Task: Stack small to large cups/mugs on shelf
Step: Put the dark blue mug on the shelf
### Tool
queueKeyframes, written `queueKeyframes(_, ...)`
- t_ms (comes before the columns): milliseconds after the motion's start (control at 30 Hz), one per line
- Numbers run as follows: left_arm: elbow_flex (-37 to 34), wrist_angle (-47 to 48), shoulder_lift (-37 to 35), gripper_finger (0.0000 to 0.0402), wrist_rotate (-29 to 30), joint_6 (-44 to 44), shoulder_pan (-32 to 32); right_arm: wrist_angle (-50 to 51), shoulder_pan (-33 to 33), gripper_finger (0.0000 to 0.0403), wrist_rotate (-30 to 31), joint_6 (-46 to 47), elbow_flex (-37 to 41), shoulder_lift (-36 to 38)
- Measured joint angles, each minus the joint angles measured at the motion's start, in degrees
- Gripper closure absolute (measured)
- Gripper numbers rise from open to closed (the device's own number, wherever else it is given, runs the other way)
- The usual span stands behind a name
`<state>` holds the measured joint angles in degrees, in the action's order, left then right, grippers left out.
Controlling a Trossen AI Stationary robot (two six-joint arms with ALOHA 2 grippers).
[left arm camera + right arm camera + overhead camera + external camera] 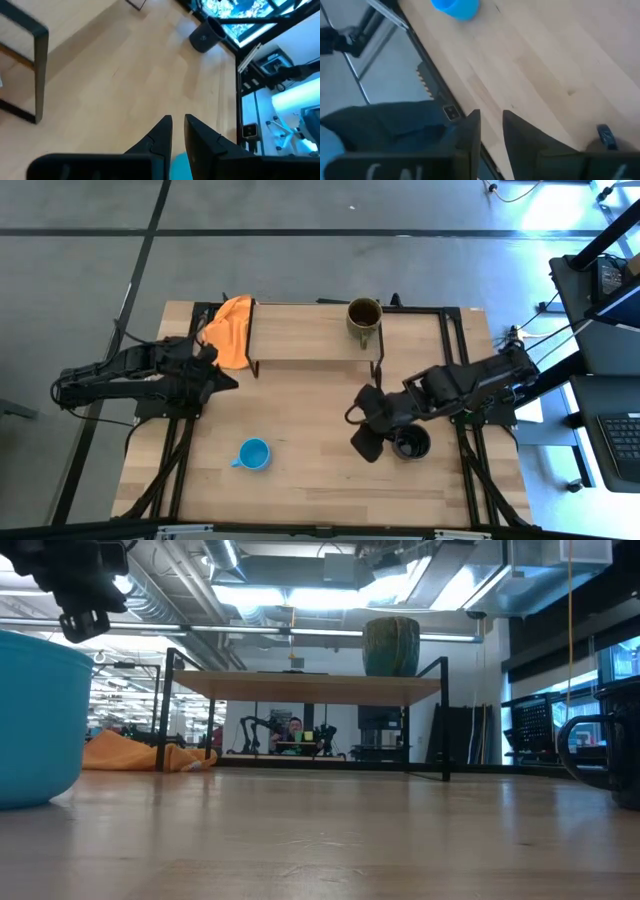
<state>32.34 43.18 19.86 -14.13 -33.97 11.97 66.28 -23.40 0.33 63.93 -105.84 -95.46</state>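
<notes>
The olive-brown mug (363, 320) stood upright on the shelf (300, 332), close to that board's right end, with its handle pointing toward the table's front; from above its inside looked dark and nothing could be made out in it. In the low view the same mug (391, 647) sat alone on the shelf top (310, 686), with open space beneath the board between the thin black legs. The black mug (410, 443) rested on the tabletop (300, 430) at the right front, just beside the right gripper (368, 425); its interior was too dark to read. The light blue mug (254, 454) stood on the table near the front, left of centre and well apart from both arms, and its inside showed only blue.

The right gripper hovered between the shelf's right leg and the black mug, and its fingers (470, 135) were nearly together, holding nothing. The left gripper (222, 372) waited at the table's left side beside the orange cloth (232, 328), which lay on the table beside the shelf's left end; its fingers (162, 132) sat close together with only a thin gap, also empty.

The middle of the table between the blue mug and the shelf lay bare wood, and most of the shelf top to the left of the olive mug was free.
</notes>
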Motion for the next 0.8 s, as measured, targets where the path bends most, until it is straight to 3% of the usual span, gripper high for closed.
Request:
queueKeyframes(233,0.00,1.19,0.02,0.0358,1.39,-0.32,0.02,3.09,-1.79,0.0320,-5.79,-2.50,0.08,0.00)
queueKeyframes(500,0.00,1.38,0.02,0.0358,2.00,-3.24,0.00,-2.96,-5.47,0.0320,-4.10,-3.81,0.17,0.00)
queueKeyframes(667,0.00,1.38,0.02,0.0358,0.85,-4.93,0.02,0.37,-9.68,0.0320,-0.16,3.97,0.21,0.00)
queueKeyframes(800,0.00,1.38,0.00,0.0358,-0.41,-4.93,0.00,3.23,-14.66,0.0320,4.70,16.96,0.22,-0.01)
